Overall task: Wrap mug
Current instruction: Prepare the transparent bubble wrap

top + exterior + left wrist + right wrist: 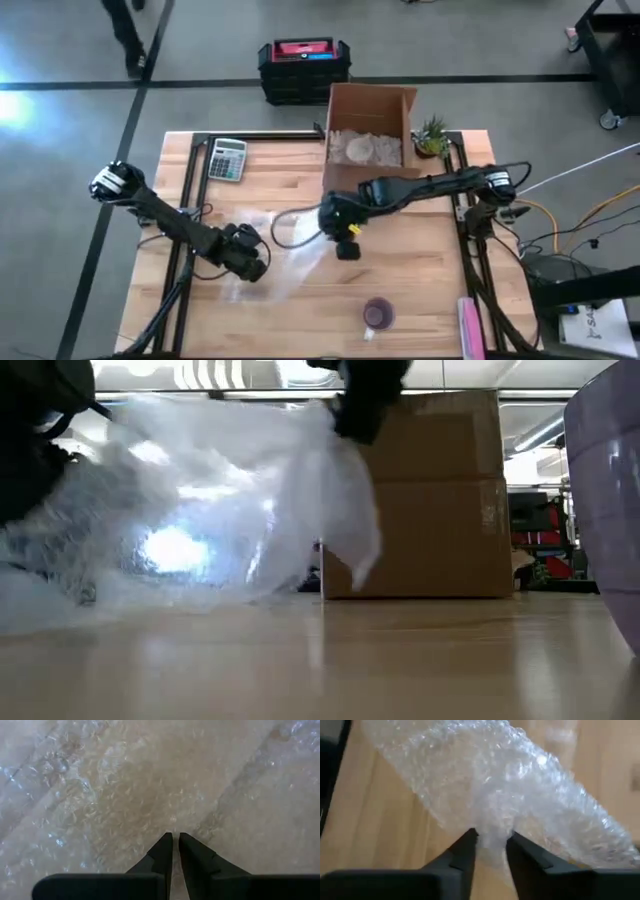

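I have the bubble wrap (pixel 290 262) pinched in both closed jaws, lifted by the right gripper (pixel 491 840); the left gripper (pixel 175 838) is low, and the mug (pixel 378 314) sits apart.

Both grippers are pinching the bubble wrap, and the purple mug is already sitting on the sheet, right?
Not quite. The high view shows the purple mug on bare table, apart from the bubble wrap. The left gripper and right gripper do pinch it.

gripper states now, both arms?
Left gripper: shut on the bubble wrap, down at the table.
Right gripper: shut on the bubble wrap, lifting its edge.
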You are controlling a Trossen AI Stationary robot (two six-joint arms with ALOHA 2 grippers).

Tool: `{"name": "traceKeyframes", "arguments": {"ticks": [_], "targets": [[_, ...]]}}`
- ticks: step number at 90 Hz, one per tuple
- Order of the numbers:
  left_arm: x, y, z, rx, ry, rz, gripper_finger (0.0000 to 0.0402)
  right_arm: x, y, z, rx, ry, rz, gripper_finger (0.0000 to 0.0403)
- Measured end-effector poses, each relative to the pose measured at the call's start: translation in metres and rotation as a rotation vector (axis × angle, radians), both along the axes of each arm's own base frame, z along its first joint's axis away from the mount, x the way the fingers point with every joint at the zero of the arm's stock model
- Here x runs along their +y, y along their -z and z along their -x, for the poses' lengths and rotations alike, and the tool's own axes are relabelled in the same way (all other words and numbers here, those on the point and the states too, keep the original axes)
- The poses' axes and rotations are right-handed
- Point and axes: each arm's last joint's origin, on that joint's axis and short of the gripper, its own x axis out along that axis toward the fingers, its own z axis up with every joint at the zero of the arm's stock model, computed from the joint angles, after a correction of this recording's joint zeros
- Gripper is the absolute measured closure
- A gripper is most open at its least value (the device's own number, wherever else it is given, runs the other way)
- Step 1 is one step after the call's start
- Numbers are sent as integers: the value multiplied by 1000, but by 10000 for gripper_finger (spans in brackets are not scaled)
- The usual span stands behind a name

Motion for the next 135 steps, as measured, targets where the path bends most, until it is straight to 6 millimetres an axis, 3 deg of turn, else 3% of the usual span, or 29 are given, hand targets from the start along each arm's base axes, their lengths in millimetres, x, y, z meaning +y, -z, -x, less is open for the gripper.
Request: {"name": "traceKeyframes", "arguments": {"ticks": [13, 32, 43, 56, 69, 90, 99, 108, 115, 124, 135], "targets": [[0, 0, 0, -5, 2, 8, 381, -17, 28, -5, 111, 17, 8, 198], [-1, 0, -1, -6, 12, 15, 381, -18, 62, 32, 595, 53, -3, 131], [-1, -1, -2, -14, 33, 14, 381, -12, 61, 53, 696, 112, 53, 118], [-2, -1, -2, -15, 35, 14, 381, -2, 50, 74, 626, 164, 143, 121], [-2, -1, -2, -18, 37, 24, 381, 10, 65, 98, 460, 138, 153, 135], [-3, -2, -5, -38, 58, 33, 381, 12, 140, 120, 79, 229, 39, 162], [-4, -2, -5, -49, 59, 38, 381, 14, 164, 115, -120, 233, -10, 172], [-4, -2, -6, -57, 62, 41, 381, 16, 169, 92, -387, 227, -88, 180], [-5, -3, -7, -70, 62, 48, 381, 20, 157, 72, -614, 196, -188, 185], [-5, -3, -7, -72, 63, 53, 381, 27, 119, 49, -918, 55, -316, 190], [-5, -4, -8, -79, 64, 60, 381, 31, 79, 35, -1100, -54, -304, 196]]}}
